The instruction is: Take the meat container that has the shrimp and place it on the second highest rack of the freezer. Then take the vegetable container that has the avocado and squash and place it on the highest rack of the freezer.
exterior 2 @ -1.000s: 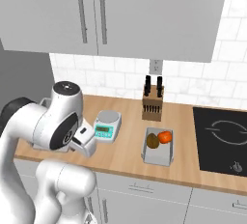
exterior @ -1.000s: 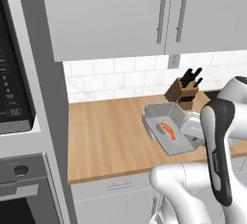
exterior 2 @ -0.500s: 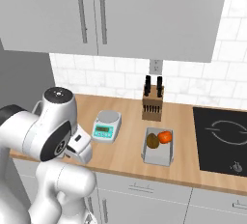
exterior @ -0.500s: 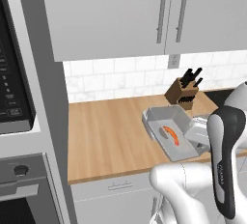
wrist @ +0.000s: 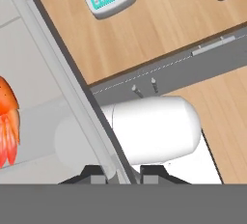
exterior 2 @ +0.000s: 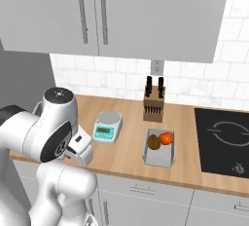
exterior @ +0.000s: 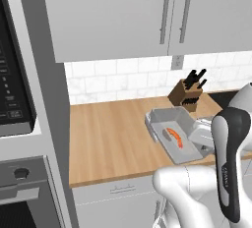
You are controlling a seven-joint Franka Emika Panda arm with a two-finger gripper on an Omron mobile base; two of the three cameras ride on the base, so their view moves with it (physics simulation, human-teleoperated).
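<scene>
The gripper (wrist: 119,170) is pinched narrow on the meat container's (exterior: 174,134) wall; tray and shrimp (exterior: 173,136) have been drawn back toward the robot, heading for the freezer

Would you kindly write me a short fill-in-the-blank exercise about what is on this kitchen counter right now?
1. The gripper is shut on the rim of the meat container, which holds a single orange ____.
2. The vegetable container holds an avocado and an orange ____.
3. The knife block stands against the tiled wall, between the kitchen scale and the black ____.

Missing words: shrimp; squash; cooktop
</scene>
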